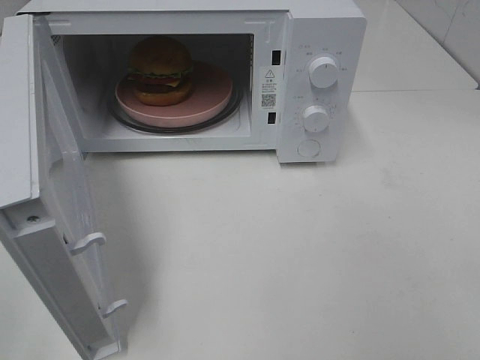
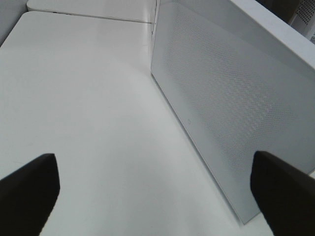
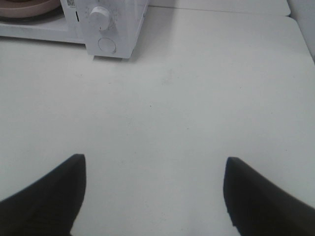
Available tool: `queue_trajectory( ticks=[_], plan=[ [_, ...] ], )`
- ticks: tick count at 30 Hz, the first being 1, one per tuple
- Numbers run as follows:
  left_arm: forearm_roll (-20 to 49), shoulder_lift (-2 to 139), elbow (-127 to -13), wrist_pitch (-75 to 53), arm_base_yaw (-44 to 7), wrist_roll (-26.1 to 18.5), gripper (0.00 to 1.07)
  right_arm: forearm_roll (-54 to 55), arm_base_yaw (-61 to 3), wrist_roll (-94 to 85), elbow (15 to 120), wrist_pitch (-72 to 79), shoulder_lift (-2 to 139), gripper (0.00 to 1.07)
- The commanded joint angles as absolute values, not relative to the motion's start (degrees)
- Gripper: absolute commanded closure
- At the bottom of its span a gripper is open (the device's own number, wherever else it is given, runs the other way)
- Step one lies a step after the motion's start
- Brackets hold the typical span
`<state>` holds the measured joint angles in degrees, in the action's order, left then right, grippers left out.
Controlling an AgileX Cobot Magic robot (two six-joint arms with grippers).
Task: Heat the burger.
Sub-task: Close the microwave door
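Observation:
The burger (image 1: 160,69), with a golden-brown bun, green lettuce and a dark patty, sits on a round pink plate (image 1: 214,94) inside the white microwave (image 1: 315,30), on its glass turntable. The microwave door (image 1: 52,217) stands wide open at the left. Neither gripper shows in the exterior high view. My left gripper (image 2: 152,189) is open and empty, beside the outer face of the door (image 2: 231,103). My right gripper (image 3: 155,189) is open and empty over the table, away from the microwave's knob panel (image 3: 106,27). The plate's edge (image 3: 24,7) shows in the right wrist view.
The microwave has two dials (image 1: 323,71) and a round button (image 1: 309,148) on its right panel. The white table (image 1: 300,255) stretches in front of it. The open door's inner latches (image 1: 90,241) stick out toward the table's middle.

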<state>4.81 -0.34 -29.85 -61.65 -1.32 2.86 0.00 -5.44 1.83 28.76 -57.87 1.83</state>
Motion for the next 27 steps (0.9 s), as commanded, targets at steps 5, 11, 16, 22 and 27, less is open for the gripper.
queue_trajectory(
  ticks=[5,11,16,22,27],
  plan=[
    [4.87,-1.15,-29.68,-61.13,-1.32,2.75,0.09,0.0,-3.38,2.01,28.59,-56.89,-1.78,0.31],
    [4.87,-1.03,-29.68,-61.13,-1.32,2.75,0.09,0.0,-3.38,2.01,28.59,-56.89,-1.78,0.31],
    [4.87,-1.03,-29.68,-61.13,-1.32,2.75,0.09,0.0,-3.38,2.06,28.59,-56.89,-1.78,0.31],
    [4.87,-1.03,-29.68,-61.13,-1.32,2.75,0.09,0.0,-3.38,2.06,28.59,-56.89,-1.78,0.31],
    [4.87,-1.03,-29.68,-61.13,-1.32,2.75,0.09,0.0,-3.38,2.06,28.59,-56.89,-1.78,0.31]
  ],
)
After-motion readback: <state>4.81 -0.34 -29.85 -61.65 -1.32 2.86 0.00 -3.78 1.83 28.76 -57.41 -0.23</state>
